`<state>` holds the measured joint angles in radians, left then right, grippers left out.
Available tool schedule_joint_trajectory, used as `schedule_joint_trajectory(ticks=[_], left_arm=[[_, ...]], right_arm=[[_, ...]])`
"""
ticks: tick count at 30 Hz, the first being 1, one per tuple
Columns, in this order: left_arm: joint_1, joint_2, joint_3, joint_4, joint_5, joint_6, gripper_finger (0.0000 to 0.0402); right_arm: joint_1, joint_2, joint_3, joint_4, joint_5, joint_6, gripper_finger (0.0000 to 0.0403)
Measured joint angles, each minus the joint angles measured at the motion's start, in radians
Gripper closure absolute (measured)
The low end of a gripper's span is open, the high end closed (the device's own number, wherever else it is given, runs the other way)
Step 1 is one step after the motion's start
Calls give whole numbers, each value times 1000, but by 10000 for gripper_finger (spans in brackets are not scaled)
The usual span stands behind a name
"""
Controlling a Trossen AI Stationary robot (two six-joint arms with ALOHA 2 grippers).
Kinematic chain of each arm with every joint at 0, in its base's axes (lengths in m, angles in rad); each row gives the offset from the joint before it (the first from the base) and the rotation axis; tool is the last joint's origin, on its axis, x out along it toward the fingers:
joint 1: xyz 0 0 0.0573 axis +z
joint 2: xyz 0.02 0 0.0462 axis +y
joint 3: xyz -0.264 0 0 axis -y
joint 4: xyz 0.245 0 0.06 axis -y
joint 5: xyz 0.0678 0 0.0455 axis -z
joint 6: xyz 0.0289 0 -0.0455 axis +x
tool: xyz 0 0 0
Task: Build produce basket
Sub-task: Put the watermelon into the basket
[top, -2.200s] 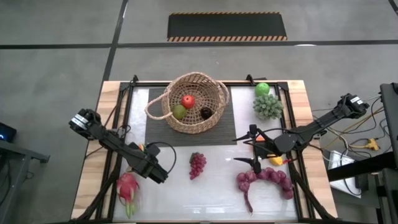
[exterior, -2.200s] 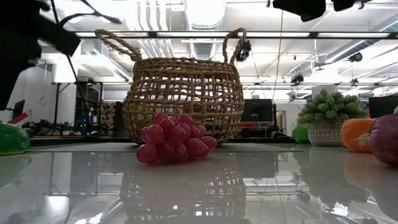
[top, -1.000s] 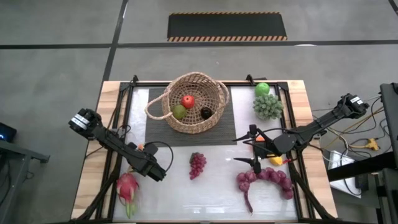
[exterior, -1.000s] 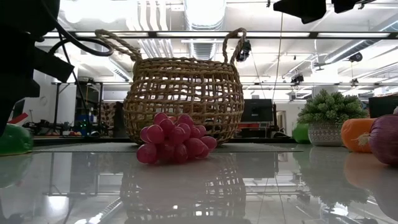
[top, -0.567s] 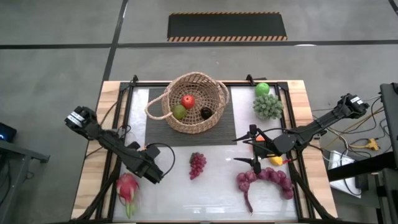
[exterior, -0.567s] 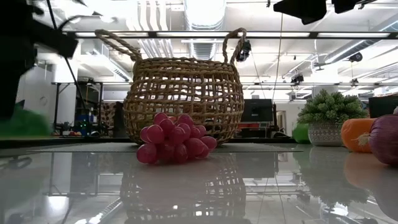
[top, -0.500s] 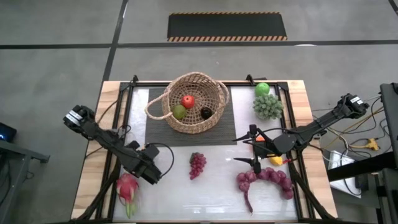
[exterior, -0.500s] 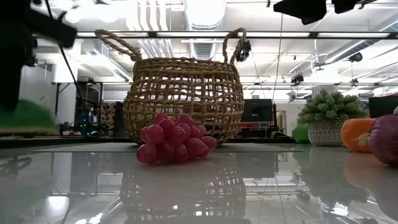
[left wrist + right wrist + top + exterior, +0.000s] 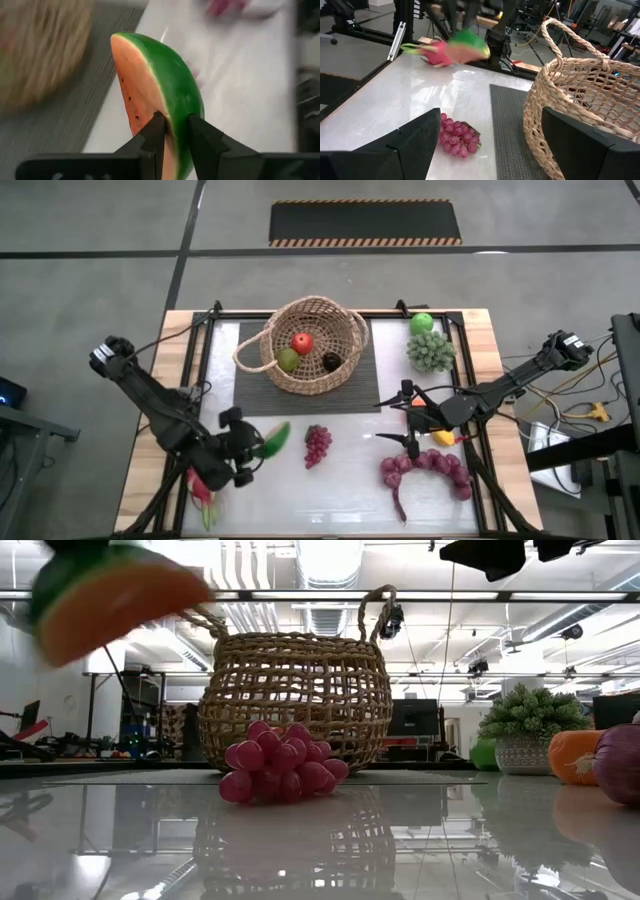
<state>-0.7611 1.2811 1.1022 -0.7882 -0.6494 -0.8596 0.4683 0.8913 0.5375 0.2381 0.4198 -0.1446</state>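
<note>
left tool (image 9: 173, 131) clenched on watermelon slice (image 9: 160, 95), now lifted off tabletop (image 9: 350, 470) near left front corner | right tool (image 9: 410, 418) released, waiting right side | next: carry to basket (image 9: 312, 345) at back centre

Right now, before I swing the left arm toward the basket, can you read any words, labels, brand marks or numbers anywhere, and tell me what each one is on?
None: no readable text in any view.
Watermelon slice in the left tool: seed dots only, no label.
Basket: plain wicker, no tag.
Grape bunch: no sticker.
Floor mat beyond the table: striped hazard edging, no lettering.
Screens in the room behind, low view: too small to read.
</note>
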Motion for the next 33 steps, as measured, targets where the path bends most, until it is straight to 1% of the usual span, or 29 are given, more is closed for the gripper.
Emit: schedule_joint_trajectory(ticks=[3, 8, 10, 12, 15, 19, 22, 24, 30, 33], left_arm=[[-1, -20, -20, 232, -41, 261, 349], [3, -10, -34, 527, -42, 679, 349], [4, -1, -47, 633, -41, 811, 349], [8, 5, -65, 719, -40, 901, 349], [12, 5, -96, 793, -40, 979, 349], [31, 9, -120, 845, -37, 1021, 349], [58, 8, -155, 928, -31, 1051, 349], [80, 8, -189, 995, 17, 1080, 349], [165, 13, -278, 1228, 255, 1164, 349], [209, 21, -313, 1316, 321, 1177, 349]], right_arm=[[0, 0, -3, 7, 0, 5, 76], [0, 0, -14, 40, -8, 13, 76], [-1, 0, -20, 62, -34, 3, 76], [0, 0, -31, 104, -68, -10, 76], [0, 0, -48, 181, -125, -46, 76], [-3, 0, -54, 267, -191, -92, 76], [-10, 0, -54, 313, -247, -113, 76], [-16, 4, -54, 343, -293, -132, 76], [-46, 80, -55, 496, -364, -191, 76], [-70, 138, -55, 589, -405, -203, 76]])
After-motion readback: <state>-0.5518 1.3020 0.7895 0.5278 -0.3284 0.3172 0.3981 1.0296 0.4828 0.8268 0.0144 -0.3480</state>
